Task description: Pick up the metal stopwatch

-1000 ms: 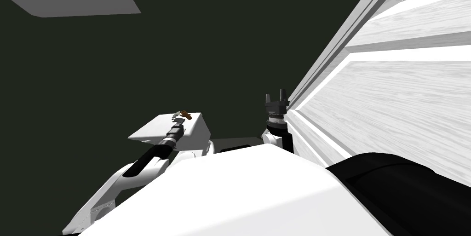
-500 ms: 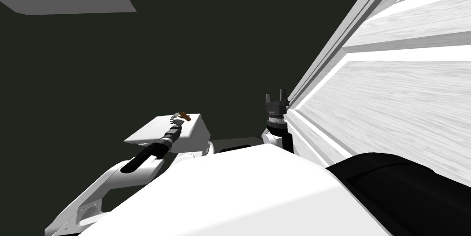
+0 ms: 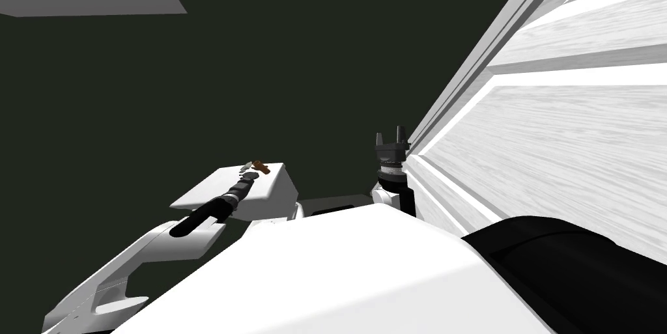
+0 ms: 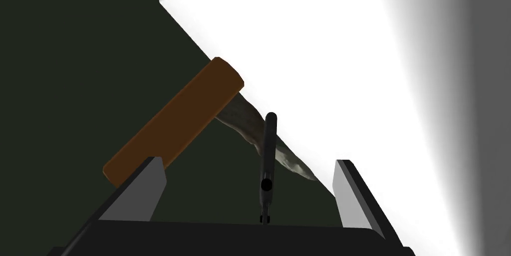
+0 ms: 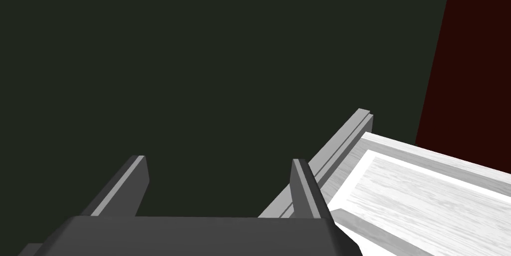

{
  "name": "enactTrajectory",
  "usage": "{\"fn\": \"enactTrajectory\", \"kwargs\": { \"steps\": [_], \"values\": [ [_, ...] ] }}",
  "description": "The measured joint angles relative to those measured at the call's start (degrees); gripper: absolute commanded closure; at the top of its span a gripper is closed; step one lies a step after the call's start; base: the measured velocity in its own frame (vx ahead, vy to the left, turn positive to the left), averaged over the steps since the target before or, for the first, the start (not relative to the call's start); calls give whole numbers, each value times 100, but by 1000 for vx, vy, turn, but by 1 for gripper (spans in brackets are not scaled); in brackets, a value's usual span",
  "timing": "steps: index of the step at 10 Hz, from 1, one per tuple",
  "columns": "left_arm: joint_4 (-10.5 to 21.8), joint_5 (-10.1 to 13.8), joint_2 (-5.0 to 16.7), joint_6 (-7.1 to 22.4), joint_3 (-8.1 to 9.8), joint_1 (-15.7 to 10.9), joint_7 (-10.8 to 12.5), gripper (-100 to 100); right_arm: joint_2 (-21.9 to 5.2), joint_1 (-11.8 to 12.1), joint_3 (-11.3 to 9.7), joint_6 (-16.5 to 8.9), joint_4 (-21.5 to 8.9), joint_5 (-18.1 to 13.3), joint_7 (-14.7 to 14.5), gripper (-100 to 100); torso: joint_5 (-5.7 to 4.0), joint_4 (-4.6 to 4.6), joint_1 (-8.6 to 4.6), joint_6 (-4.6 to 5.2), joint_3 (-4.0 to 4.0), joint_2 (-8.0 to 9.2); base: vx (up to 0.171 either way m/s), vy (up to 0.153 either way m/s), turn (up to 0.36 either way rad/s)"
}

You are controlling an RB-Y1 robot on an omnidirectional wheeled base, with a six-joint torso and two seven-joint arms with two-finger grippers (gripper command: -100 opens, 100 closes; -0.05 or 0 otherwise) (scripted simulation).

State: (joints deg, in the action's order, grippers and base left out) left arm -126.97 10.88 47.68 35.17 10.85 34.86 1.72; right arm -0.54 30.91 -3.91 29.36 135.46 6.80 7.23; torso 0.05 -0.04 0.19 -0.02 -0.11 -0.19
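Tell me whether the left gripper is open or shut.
Open: the fingers of the left gripper stand wide apart in the wrist view, clamped on nothing.

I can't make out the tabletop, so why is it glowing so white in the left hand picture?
Left wrist view: the white top is washed out, textureless, fading to grey at one side; the brown block and the thin dark piece inside the open left tool look crisp. Head view: the wide lens tilts and splays the white panelled surface; the top looks evenly lit.

1 ea: table (image 3: 277, 190), brn block (image 4: 174, 121), grey lump (image 4: 245, 121), stopwatch (image 4: 270, 153)
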Motion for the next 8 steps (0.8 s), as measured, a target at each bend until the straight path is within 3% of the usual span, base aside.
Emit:
{"fn": "enactTrajectory", "kwargs": {
  "steps": [1, 2, 3, 6, 7, 8],
  "values": [
    [33, -14, 109, 94, 4, -31, -20, -100, 0, 0, 0, 0, 0, 0, 0, 0, 2, -1, 10, 0, -3, -6, 32, 41, -13],
    [37, -17, 121, 117, 5, -35, -25, 0, 0, 0, 0, 0, 0, 0, 0, 0, 1, 0, -2, -1, 0, 2, 5, 7, 0],
    [37, -16, 120, 115, 5, -35, -24, -100, 0, 0, 0, 0, 0, 0, 0, 0, -2, 2, -14, -1, 6, 11, 8, 0, -124],
    [335, -27, 75, 27, 10, -169, -38, -100, 1, -1, -1, 0, 0, 0, 0, 0, 3, -1, -14, 4, 2, 7, 6, -4, -54],
    [348, -30, 72, 15, 9, -173, -41, 100, 1, 0, -1, 0, 0, 0, 0, 0, 5, -3, -8, 4, -1, 2, 0, 0, 0],
    [346, -29, 72, 16, 9, -173, -40, 100, 1, 0, 0, 0, 0, 0, 0, 0, 5, -3, -6, 4, -2, 0, 0, 0, 0]
  ]
}}
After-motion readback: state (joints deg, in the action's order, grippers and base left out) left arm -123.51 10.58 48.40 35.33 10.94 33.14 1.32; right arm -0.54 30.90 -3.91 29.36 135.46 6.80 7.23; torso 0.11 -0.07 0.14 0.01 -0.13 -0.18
